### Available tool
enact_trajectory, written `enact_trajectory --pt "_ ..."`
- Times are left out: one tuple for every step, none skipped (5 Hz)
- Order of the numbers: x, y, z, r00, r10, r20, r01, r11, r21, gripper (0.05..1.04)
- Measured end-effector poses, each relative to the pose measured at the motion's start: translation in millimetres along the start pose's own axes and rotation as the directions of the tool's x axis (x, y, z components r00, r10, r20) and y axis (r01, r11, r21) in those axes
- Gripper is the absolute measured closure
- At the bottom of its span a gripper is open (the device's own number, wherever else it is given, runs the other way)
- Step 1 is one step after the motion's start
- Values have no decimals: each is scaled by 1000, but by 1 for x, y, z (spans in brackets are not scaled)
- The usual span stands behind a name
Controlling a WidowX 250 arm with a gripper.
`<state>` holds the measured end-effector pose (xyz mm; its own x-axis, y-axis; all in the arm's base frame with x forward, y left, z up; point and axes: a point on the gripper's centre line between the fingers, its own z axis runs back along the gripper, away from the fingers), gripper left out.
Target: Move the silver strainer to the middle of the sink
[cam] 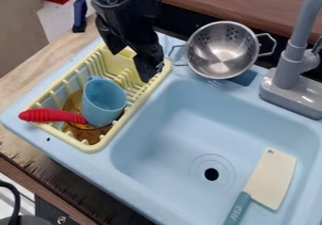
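Silver strainer sits on the sink's back rim beside the gray faucet, a shiny, rounded metal bowl with perforations and two angular wire handles. I have the claw spread over the pale-yellow slatted dish rack; from the camera, the strainer lies just right of it, apart, one handle pointing its way. A smooth blue cup leans in the rack near a ridged red handle.

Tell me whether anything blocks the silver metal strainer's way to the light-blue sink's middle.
Nothing visible stands between the strainer and the middle of the sink; the cream-bladed toy cleaver lies off to the right in view.
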<state>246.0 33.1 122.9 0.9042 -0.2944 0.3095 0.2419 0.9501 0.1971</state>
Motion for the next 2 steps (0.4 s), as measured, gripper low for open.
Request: enact_trajectory --pt "-4 -4 -5 1000 -6 -22 6 1000 -9 87" --pt "9 -15 -12 993 -103 -49 103 995 2 87"
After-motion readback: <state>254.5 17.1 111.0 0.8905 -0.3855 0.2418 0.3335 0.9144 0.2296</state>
